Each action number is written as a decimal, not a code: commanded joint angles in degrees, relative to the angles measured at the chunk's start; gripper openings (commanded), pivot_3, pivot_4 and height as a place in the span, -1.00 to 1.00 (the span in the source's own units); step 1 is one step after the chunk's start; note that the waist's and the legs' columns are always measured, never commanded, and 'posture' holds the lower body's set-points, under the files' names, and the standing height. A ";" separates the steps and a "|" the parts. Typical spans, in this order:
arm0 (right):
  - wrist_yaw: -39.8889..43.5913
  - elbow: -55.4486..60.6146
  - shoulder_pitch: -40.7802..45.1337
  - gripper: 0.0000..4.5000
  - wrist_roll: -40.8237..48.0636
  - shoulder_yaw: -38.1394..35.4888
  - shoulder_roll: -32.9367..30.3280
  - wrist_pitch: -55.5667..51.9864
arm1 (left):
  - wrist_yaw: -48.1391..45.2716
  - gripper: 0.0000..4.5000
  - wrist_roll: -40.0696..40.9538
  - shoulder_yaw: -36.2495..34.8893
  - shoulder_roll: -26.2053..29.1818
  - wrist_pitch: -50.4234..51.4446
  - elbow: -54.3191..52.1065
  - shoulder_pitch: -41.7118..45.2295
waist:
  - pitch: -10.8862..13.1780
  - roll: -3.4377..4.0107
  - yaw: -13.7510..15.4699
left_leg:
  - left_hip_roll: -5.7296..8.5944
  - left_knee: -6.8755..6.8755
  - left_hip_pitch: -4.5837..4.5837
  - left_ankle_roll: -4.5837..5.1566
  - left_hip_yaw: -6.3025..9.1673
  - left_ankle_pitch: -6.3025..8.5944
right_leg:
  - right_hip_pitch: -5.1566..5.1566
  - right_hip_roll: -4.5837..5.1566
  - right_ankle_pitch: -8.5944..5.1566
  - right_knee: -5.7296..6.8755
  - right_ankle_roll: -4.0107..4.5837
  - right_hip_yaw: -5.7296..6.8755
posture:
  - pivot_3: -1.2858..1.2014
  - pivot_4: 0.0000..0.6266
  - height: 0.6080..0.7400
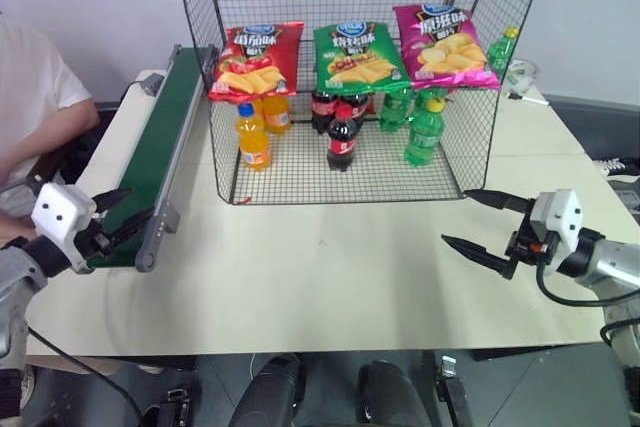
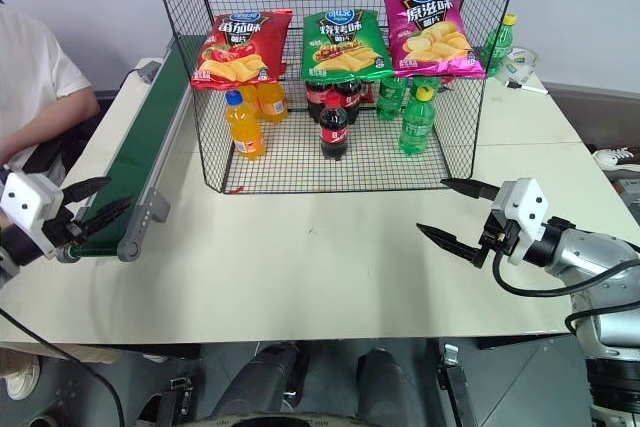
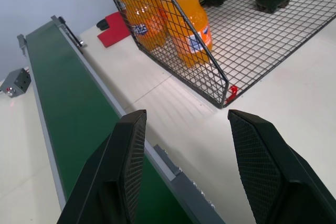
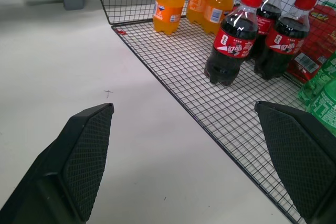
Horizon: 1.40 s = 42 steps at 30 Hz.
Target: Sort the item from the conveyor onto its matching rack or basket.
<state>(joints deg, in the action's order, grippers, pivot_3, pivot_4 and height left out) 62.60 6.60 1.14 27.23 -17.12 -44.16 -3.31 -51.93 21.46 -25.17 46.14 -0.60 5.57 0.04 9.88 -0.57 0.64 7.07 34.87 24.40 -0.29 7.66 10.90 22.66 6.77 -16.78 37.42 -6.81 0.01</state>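
1. Cream bench (image 1: 330, 277) fills the scene, a pale wall behind it; a person in a white shirt sits at the far left.
2. Left end effector (image 1: 110, 215) hovers over the conveyor's (image 1: 155, 152) near end, fingers spread, holding nothing.
3. Belt looks bare.
4. Red chip bag (image 1: 255, 59) already hangs on the wire rack's (image 1: 480, 137) middle tier, leftmost, just beside the green bag (image 1: 355, 55).
5. Judged light, air-puffed, glossy and slippery, its chips crushable: pinch gently at the crimped top seam or an edge, not the belly.
6. Right end effector (image 1: 482, 225) hangs spread and empty, near the rack's right corner.
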 commanded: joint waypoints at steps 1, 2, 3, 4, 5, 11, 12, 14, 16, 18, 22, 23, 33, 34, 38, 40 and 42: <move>-0.20 0.62 0.85 1.00 0.15 -0.32 0.08 1.00 | 0.23 0.14 -1.21 -0.06 0.52 -1.93 -1.24 -0.03 | 0.00 0.00 -0.01 | 0.00 -0.01 0.00 0.00 0.00 0.00 | 0.00 0.00 0.00 -0.01 0.00 0.00 | 0.03 -0.52 1.00; -0.21 0.58 0.89 1.00 0.18 -0.34 0.09 0.97 | 0.07 0.14 -1.06 -0.12 0.46 -2.00 -1.21 -0.01 | 0.00 0.00 -0.04 | 0.00 -0.03 0.00 0.00 0.00 0.00 | 0.00 0.00 0.00 -0.01 0.00 0.00 | 0.03 -0.52 1.00; -0.24 0.50 0.94 1.00 0.09 -0.32 0.08 1.03 | 0.11 0.14 -0.66 -0.29 0.42 -1.40 -1.20 0.18 | 0.00 0.00 -0.04 | 0.00 -0.04 0.00 0.00 0.00 0.00 | 0.00 0.00 0.00 -0.01 0.00 0.00 | 0.03 -0.52 1.00; -0.25 0.46 0.98 1.00 0.06 -0.29 0.07 1.09 | -0.12 0.14 -0.02 -0.52 0.33 -1.22 -1.20 0.42 | 0.00 0.00 -0.05 | 0.00 -0.05 0.00 0.00 0.00 0.00 | 0.00 0.00 0.00 -0.01 0.00 0.00 | 0.03 -0.52 1.00; -0.31 0.43 1.03 1.00 0.05 -0.26 0.08 1.11 | -0.19 0.14 0.17 -0.60 0.33 -1.25 -1.16 0.57 | 0.00 0.00 -0.03 | 0.00 -0.06 0.00 0.00 0.00 0.00 | 0.00 0.00 0.00 -0.01 0.00 0.00 | 0.03 -0.52 1.00; -0.42 0.05 1.27 1.00 -0.13 0.07 0.16 1.49 | 0.10 0.14 0.06 -0.30 0.28 -0.86 -1.20 0.76 | 0.00 0.00 -0.02 | 0.00 -0.06 0.00 0.00 0.00 0.00 | 0.01 0.00 0.00 -0.04 0.00 0.00 | 0.03 -0.52 1.00; -0.48 0.10 1.25 1.00 -0.12 0.12 0.19 1.46 | 0.11 0.14 0.04 -0.31 0.30 -0.89 -1.14 0.77 | 0.01 0.00 -0.01 | 0.00 -0.06 0.00 0.00 0.00 0.00 | 0.01 0.00 0.00 -0.04 0.00 0.00 | 0.03 -0.52 1.00; -0.55 0.13 1.18 1.00 -0.21 0.19 0.22 1.51 | 0.17 0.14 0.08 -0.38 0.29 -0.83 -1.03 0.82 | 0.01 0.00 0.00 | 0.00 -0.07 0.00 0.00 0.00 0.00 | 0.01 0.00 0.00 -0.05 0.00 0.00 | 0.03 -0.52 1.00; -0.54 0.10 1.13 1.00 -0.28 0.23 0.21 1.58 | 0.19 0.14 0.05 -0.25 0.29 -0.81 -0.94 1.09 | 0.01 0.00 0.00 | 0.00 -0.08 0.00 0.00 0.00 0.00 | 0.01 0.00 0.00 -0.06 0.00 0.00 | 0.03 -0.52 1.00; -0.53 0.04 1.09 1.00 -0.31 0.22 0.20 1.64 | 0.27 0.14 -0.02 -0.08 0.31 -0.75 -0.80 1.45 | 0.01 0.00 0.00 | 0.00 -0.09 0.00 0.00 0.00 0.00 | 0.01 0.00 0.00 -0.07 0.00 0.00 | 0.03 -0.52 1.00; -0.40 -0.22 0.94 1.00 -0.69 0.49 0.20 2.24 | 0.32 0.14 -0.36 0.22 0.22 -1.10 -0.26 2.00 | 0.01 0.01 0.00 | 0.00 -0.09 0.00 0.00 0.00 0.00 | 0.01 0.00 0.00 -0.08 0.00 0.00 | 0.03 -0.52 1.00; -0.44 -0.27 1.02 1.00 -0.72 0.56 0.29 2.25 | 0.37 0.14 -0.40 0.30 0.17 -1.20 -0.10 2.14 | 0.01 0.01 0.00 | 0.00 -0.10 0.00 0.00 0.00 0.00 | 0.01 0.00 0.00 -0.08 0.00 0.00 | 0.03 -0.52 1.00; -0.41 -0.97 1.65 1.00 -1.21 0.92 0.66 2.74 | 0.46 0.14 -0.71 0.39 0.00 -1.99 0.57 2.38 | 0.02 0.02 -0.01 | 0.00 -0.13 0.00 0.00 0.00 0.00 | 0.02 0.00 0.00 -0.10 0.00 0.00 | 0.03 -0.52 1.00; -0.40 -1.09 1.78 1.00 -1.23 0.95 0.68 2.76 | 0.46 0.14 -0.71 0.38 -0.01 -2.04 0.65 2.38 | 0.02 0.02 -0.01 | 0.00 -0.13 0.00 0.00 0.00 0.00 | 0.01 0.00 0.00 -0.10 0.00 0.00 | 0.03 -0.52 1.00; -0.39 -1.47 2.10 1.00 -1.53 1.19 0.75 3.01 | 0.50 0.14 -0.72 0.49 -0.04 -2.03 0.90 2.44 | 0.03 0.01 0.00 | 0.00 -0.13 0.00 0.00 0.00 0.00 | 0.01 0.00 0.00 -0.11 0.00 0.00 | 0.03 -0.52 1.00; -0.41 -1.46 2.17 1.00 -1.46 1.32 0.76 2.96 | 0.11 0.14 -0.25 0.43 -0.16 -1.92 0.81 2.32 | 0.03 0.01 -0.02 | 0.00 -0.13 0.01 0.00 0.00 0.00 | 0.02 0.00 0.00 -0.12 0.00 0.00 | 0.03 -0.52 1.00; -0.48 -1.57 2.26 1.00 -1.53 1.44 0.74 3.08 | -0.21 0.14 -0.03 0.30 -0.24 -2.23 0.74 2.16 | 0.03 0.02 -0.02 | 0.00 -0.13 0.01 0.00 0.00 0.00 | 0.02 0.00 0.00 -0.12 0.00 0.00 | 0.03 -0.52 1.00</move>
<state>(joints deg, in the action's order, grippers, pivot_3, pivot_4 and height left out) 62.24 4.47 2.50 25.43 -15.27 -43.65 -1.21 -52.10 20.70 -23.72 45.82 -1.68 6.70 2.03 9.91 -0.56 0.63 7.07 34.74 24.40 -0.29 7.67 10.90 22.67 6.77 -16.77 37.29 -6.82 0.02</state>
